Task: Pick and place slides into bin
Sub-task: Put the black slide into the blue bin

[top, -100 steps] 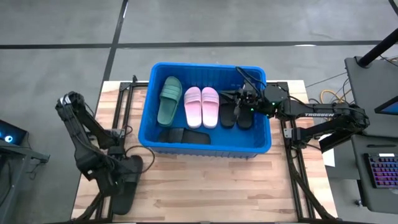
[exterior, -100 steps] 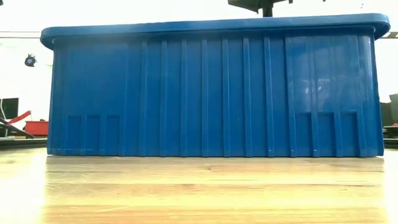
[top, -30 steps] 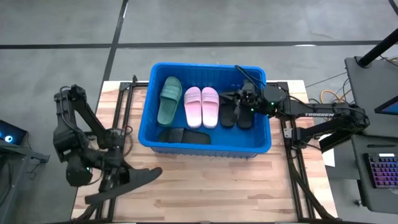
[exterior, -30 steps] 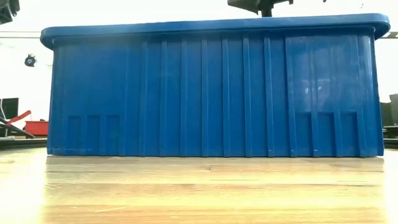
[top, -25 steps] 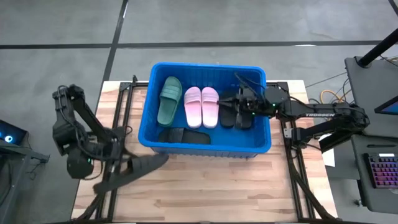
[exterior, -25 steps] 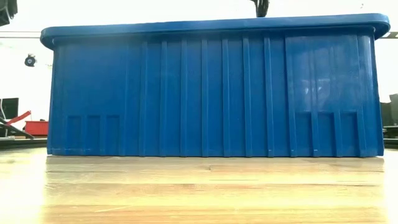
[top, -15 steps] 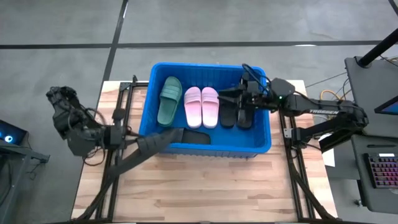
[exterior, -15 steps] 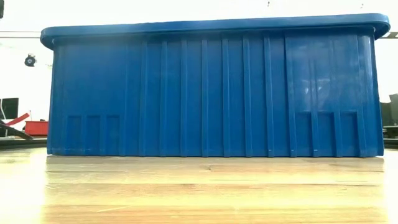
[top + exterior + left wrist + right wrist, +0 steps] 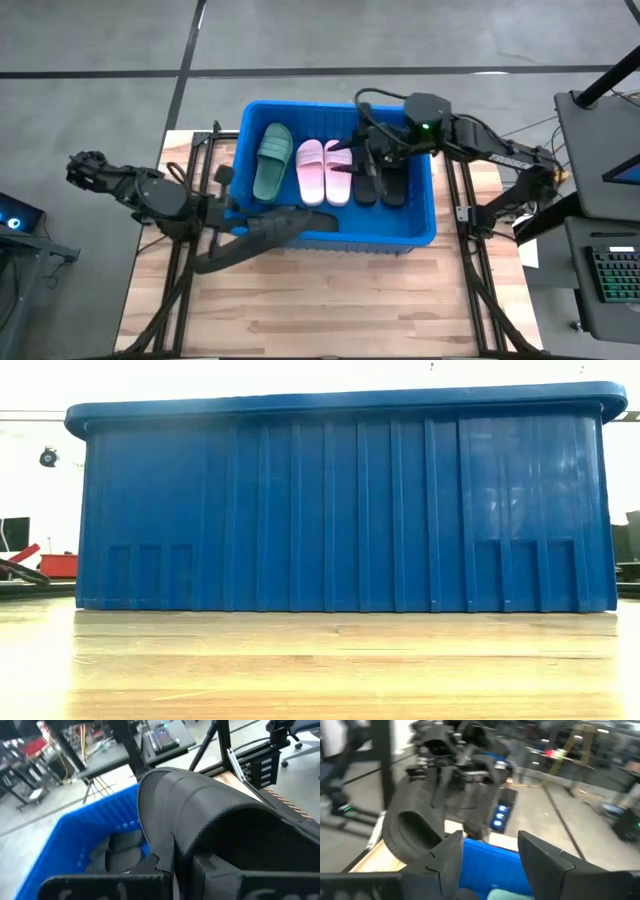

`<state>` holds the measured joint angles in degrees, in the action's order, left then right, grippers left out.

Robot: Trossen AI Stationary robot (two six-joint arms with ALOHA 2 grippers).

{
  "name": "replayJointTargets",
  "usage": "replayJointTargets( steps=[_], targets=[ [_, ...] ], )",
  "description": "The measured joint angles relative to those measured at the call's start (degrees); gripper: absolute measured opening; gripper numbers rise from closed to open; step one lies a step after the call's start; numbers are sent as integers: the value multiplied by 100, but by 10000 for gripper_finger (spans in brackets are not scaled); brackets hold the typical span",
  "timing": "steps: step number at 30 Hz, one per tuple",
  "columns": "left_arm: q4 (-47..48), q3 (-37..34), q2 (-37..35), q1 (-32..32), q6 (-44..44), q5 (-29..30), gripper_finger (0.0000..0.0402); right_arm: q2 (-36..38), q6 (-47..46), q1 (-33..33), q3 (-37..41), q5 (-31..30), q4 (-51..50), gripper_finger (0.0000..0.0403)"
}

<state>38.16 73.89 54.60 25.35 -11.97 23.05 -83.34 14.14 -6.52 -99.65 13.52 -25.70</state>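
High view: left gripper [image 9: 222,222] clamped on a black slide [image 9: 255,235] reaching over the blue bin's [image 9: 420,236] near-left rim; right gripper [image 9: 368,160], fingers apart, above two black slides [image 9: 381,188] inside.
Low view: only the bin wall shows.
Left wrist view: the held slide fills the foreground.

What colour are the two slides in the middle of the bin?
Light pink slides, side by side in the blue bin; clearest in the high view.

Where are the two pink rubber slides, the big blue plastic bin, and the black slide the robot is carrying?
light pink rubber slides [image 9: 324,171], high view, on their straps.
bright blue plastic bin [image 9: 330,237], high view, on its near rim.
black rubber slide in the left gripper [image 9: 255,234], high view, on its middle.
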Motion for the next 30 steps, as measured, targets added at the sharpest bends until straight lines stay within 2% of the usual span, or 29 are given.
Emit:
replayJointTargets(
  steps=[4,11,17,23,30],
  targets=[
    [-580,-1,226,-345,-368,-331,0,-558,433,2,-854,633,-551,176],
    [-883,99,476,-834,-533,-768,0,-1476,738,-4,-2295,1110,-1997,171],
    [-832,116,473,-1037,-511,-793,0,-1943,1053,-56,-3196,1246,-3068,171],
    [-715,116,428,-1380,-539,-845,0,-1984,1406,-140,-3502,1251,-3192,171],
    [-1122,118,660,-1971,-832,-1718,0,-2076,1942,-226,-3500,1690,-3415,171]
  ],
)
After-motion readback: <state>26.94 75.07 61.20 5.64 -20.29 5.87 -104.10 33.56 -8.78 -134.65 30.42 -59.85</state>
